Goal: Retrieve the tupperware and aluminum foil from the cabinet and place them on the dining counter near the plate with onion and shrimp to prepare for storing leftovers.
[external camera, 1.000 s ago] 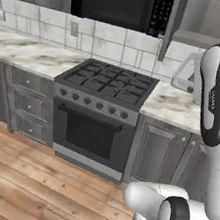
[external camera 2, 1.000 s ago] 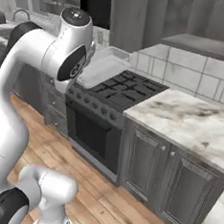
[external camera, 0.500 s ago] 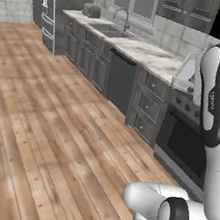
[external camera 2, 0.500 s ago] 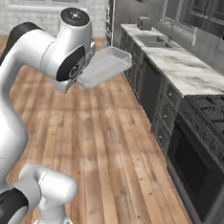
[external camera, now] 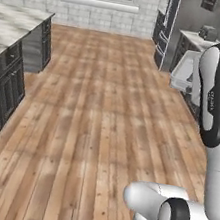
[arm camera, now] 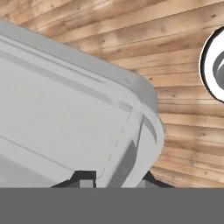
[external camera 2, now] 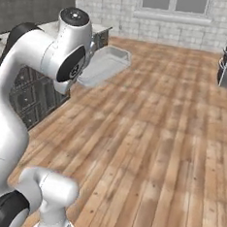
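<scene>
Evidently the tupperware [arm camera: 65, 118] was pinched at its flared rim by the nearly closed end effector [arm camera: 114, 178], carried above the wooden floor [external camera 2: 171, 140]; it was judged light, stiffish and slippery (edge grip may pivot).

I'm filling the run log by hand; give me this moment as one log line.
phase: carrying | gripper: shut on tupperware | tupperware: held aloft over wood floor, tilted | marble counter: at left
</scene>
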### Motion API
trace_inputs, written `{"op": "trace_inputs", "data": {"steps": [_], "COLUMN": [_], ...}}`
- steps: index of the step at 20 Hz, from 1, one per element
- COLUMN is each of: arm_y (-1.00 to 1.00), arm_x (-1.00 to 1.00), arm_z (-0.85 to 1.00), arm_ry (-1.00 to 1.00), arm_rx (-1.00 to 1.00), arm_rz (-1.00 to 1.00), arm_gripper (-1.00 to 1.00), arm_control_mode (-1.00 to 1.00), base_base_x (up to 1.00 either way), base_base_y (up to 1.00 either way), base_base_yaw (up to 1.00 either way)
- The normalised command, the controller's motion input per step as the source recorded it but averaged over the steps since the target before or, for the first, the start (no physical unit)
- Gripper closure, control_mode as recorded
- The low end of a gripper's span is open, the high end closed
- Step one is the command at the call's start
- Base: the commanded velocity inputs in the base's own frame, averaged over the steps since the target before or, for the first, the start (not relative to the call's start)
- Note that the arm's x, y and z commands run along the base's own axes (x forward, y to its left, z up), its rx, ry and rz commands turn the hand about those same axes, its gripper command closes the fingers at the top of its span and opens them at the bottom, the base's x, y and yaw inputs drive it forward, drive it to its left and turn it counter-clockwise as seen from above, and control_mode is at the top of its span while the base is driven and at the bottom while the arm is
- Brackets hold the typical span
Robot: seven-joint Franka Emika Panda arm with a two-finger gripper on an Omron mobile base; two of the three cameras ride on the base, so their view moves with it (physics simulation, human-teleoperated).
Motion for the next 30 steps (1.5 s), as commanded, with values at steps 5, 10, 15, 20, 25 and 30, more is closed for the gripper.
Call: {"op": "trace_inputs", "data": {"steps": [5,10,15,20,25,30], "arm_y": [0.00,0.00,0.00,0.00,0.00,0.00], "arm_x": [0.00,0.00,0.00,0.00,0.00,0.00], "arm_z": [0.00,0.00,0.00,0.00,0.00,0.00], "arm_ry": [0.00,0.00,0.00,0.00,0.00,0.00], "arm_rx": [0.00,0.00,0.00,0.00,0.00,0.00], "arm_rz": [0.00,0.00,0.00,0.00,0.00,0.00], "arm_gripper": [1.00,1.00,1.00,1.00,1.00,1.00], "arm_control_mode": [1.00,1.00,1.00,1.00,1.00,1.00], "base_base_x": [0.81,1.00,1.00,0.85,0.90,0.91], "base_base_y": [0.34,0.87,1.00,1.00,1.00,1.00], "base_base_yaw": [0.62,0.24,0.01,0.00,0.00,0.00]}}
